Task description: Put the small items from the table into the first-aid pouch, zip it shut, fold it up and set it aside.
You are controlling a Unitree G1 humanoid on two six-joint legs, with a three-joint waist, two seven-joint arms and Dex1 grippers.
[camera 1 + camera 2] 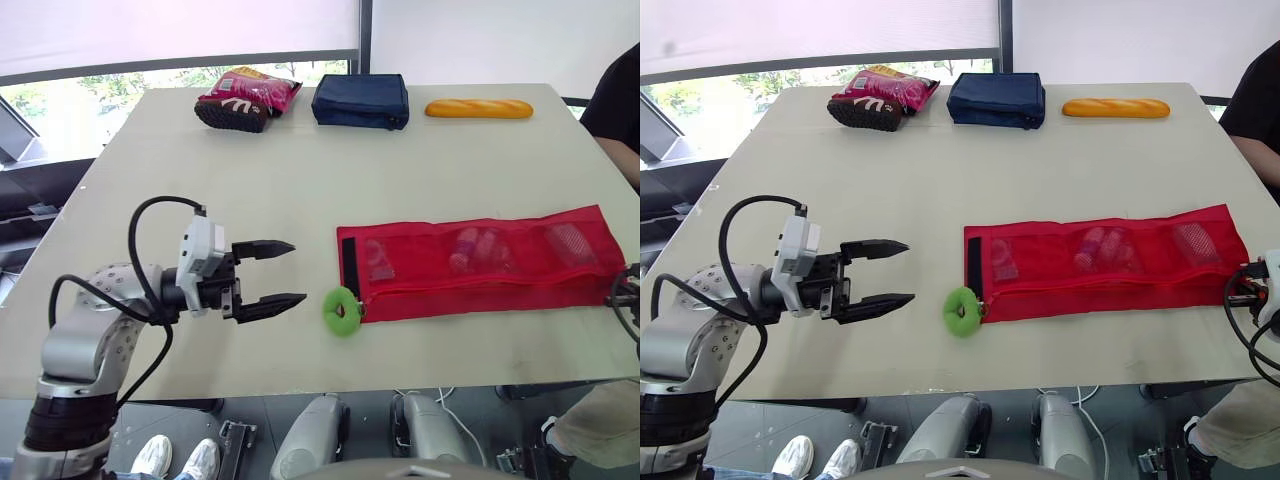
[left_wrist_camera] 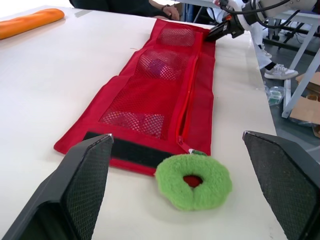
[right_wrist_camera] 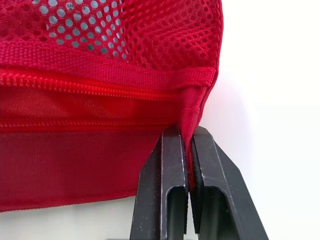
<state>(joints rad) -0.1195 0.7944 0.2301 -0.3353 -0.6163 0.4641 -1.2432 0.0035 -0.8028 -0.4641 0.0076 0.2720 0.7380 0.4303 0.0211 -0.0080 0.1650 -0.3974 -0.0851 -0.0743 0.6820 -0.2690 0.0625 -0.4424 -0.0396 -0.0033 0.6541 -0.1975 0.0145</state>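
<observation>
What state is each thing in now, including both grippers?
red pouch: unfolded, flat, items inside mesh pockets.
green ring: on the table, at the pouch's end.
left gripper: jaws open, empty.
right gripper: jaws shut on the pouch's corner.
navy bag: closed.

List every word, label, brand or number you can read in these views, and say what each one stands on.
No text here can be read.
On the snack packet: pale lettering on its dark end, too blurred to read.
On the red pouch, the green plush ring, the navy bag and the bread loaf: no writing visible.
</observation>
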